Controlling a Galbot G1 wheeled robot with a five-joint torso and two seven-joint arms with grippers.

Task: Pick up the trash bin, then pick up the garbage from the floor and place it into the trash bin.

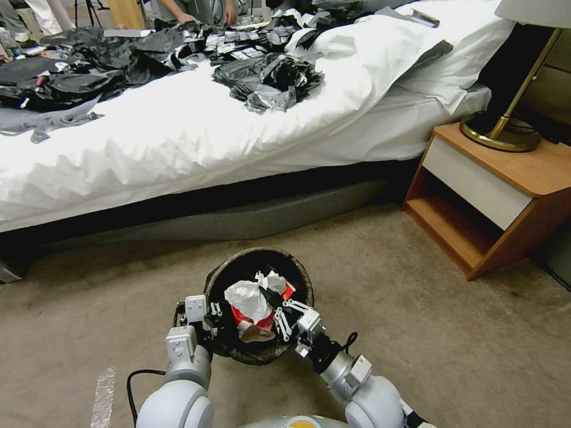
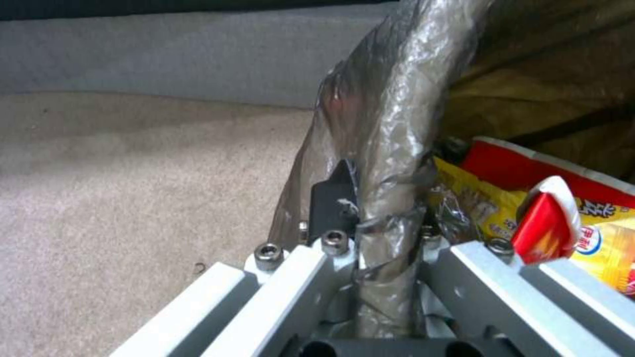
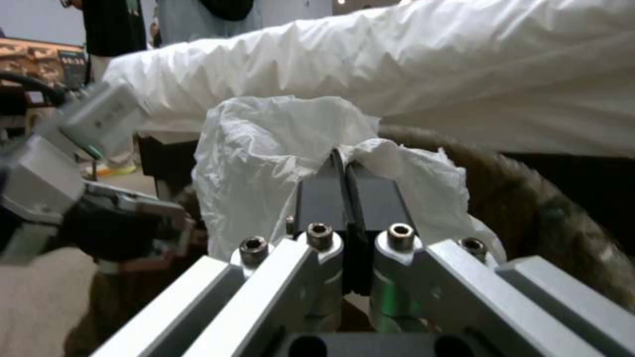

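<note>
The trash bin [image 1: 237, 260], round and lined with a dark bag, hangs low over the carpet in front of me. My left gripper [image 1: 212, 316] is shut on its near-left rim; in the left wrist view the bag-covered rim [image 2: 390, 124] runs between the jaws of that gripper [image 2: 370, 198]. Inside lie red and yellow snack wrappers [image 2: 582, 223] and a brown paper scrap [image 1: 259, 334]. My right gripper [image 1: 275, 302] reaches over the bin's opening, shut on a white crumpled tissue [image 1: 250, 297]. In the right wrist view its black pads [image 3: 344, 171] pinch that tissue [image 3: 265, 148] above the bin's rim [image 3: 529, 188].
A white-sheeted bed [image 1: 178, 142] stands just beyond the bin, with grey-black foil bags [image 1: 267, 80] piled on it. A wooden nightstand [image 1: 493, 196] with a brass lamp [image 1: 502, 131] is at the right. Open carpet [image 1: 416, 333] lies to the right of the bin.
</note>
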